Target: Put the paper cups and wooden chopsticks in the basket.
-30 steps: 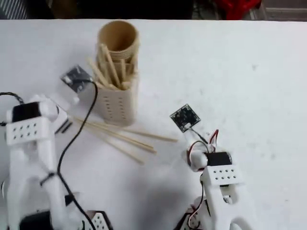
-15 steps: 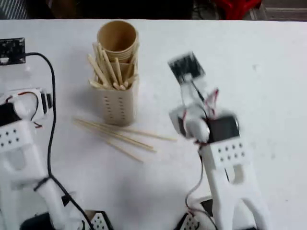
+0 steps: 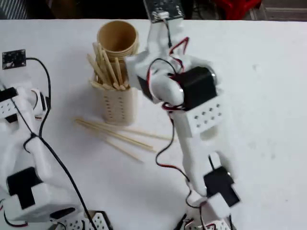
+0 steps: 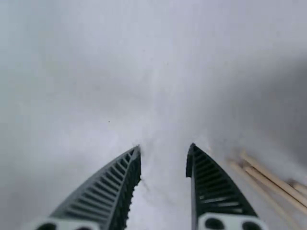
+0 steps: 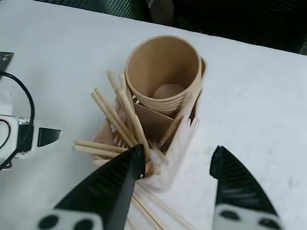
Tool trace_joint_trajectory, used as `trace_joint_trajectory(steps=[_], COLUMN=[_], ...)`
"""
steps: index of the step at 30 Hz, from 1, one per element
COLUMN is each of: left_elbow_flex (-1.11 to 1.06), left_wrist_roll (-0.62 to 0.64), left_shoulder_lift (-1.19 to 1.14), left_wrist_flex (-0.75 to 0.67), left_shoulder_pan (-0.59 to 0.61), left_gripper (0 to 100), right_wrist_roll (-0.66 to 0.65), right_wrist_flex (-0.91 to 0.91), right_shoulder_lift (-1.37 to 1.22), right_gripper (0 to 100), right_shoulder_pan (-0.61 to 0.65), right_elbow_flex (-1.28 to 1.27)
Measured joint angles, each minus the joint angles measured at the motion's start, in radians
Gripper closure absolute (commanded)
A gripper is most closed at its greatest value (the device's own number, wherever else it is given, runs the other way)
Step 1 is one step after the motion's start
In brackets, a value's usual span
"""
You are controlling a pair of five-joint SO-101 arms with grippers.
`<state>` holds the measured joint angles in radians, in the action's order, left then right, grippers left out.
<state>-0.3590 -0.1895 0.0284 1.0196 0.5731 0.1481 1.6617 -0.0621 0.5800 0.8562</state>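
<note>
Above the worktop [image 3: 268, 96] we see our right gripper [image 5: 178, 152] spread near the basket [image 3: 117, 106] holding stacked paper cups [image 3: 117, 37] and bundled chopsticks [image 3: 108, 69], while our left gripper [image 4: 163, 149] hangs spread near loose chopsticks [image 3: 125, 137].

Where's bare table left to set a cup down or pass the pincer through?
The widest bare table lies right of the right arm, out to the edge. A smaller patch sits between the loose chopsticks and the arms' bases. It is crowded around the basket: those chopsticks in front, the right arm beside it, the left arm opposite.
</note>
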Motion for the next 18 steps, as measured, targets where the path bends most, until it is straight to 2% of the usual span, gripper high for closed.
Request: trace_joint_trajectory(steps=[6,18], left_elbow_flex=[0.002,0.002], left_wrist_roll=[0.000,0.000], left_shoulder_lift=[-0.052,-0.052], left_wrist_flex=[-0.026,-0.026], left_shoulder_pan=[-0.002,0.005], left_gripper=[83,83], right_wrist_roll=[0.002,0.002], right_wrist_flex=[0.003,0.049], right_shoulder_lift=[-0.143,-0.238], right_gripper=[76.6,76.5], right_shoulder_pan=[0.055,0.057], right_elbow_flex=[0.038,0.041])
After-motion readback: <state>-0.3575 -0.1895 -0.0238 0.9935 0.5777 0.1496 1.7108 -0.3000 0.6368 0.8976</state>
